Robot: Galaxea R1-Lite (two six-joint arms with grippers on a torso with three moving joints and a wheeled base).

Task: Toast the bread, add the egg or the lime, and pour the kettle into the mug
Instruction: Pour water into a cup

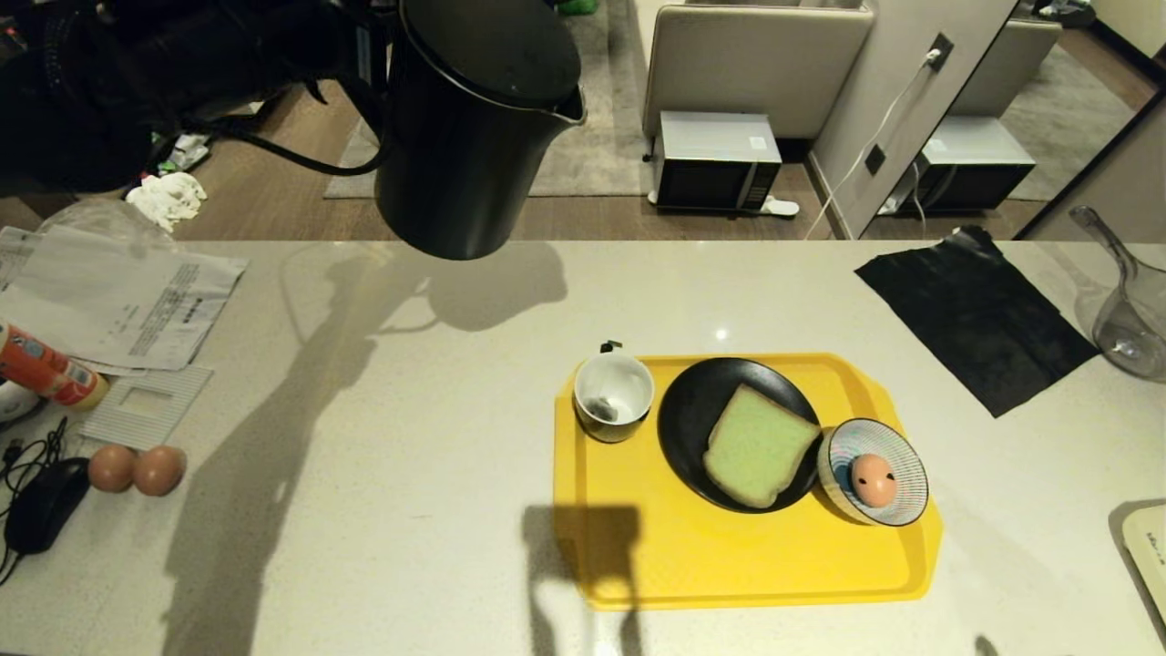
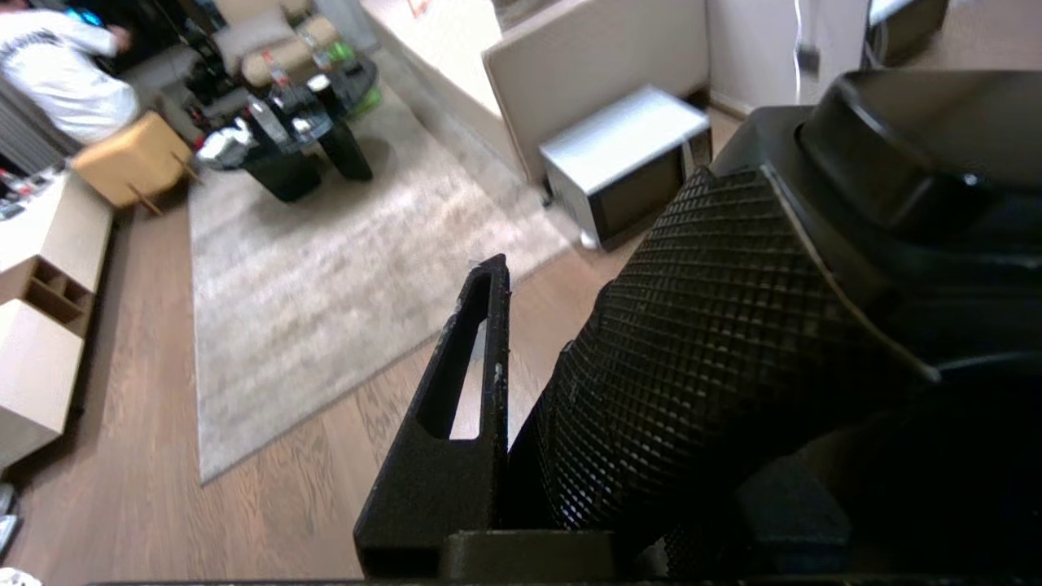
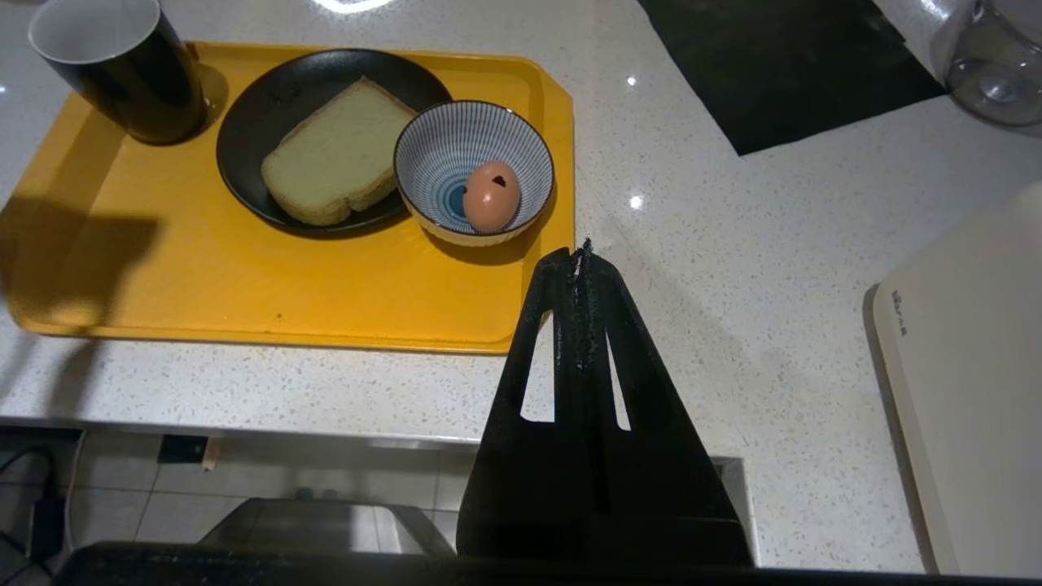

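My left gripper [image 2: 570,325] is shut on the textured black handle [image 2: 700,350] of the kettle [image 1: 474,118]. The kettle hangs above the counter's far edge, tipped slightly, spout toward the right. Only one finger [image 2: 480,350] shows; the other is hidden behind the handle. On the yellow tray [image 1: 747,565] stand the black mug [image 1: 613,396], a black plate [image 1: 692,410] with the bread [image 1: 759,445], and a striped bowl [image 1: 897,446] holding the spotted egg [image 1: 873,478]. The right gripper [image 3: 582,248] is shut and empty over the counter's near edge, right of the tray [image 3: 244,293]. The lime is out of view.
Two plain brown eggs [image 1: 137,469], papers [image 1: 118,301], an orange tube [image 1: 46,369] and a mouse [image 1: 46,506] lie at the left. A black sheet [image 1: 975,314], a clear jug [image 1: 1130,319] and a white board [image 1: 1148,547] are at the right. A person [image 2: 57,73] is far back.
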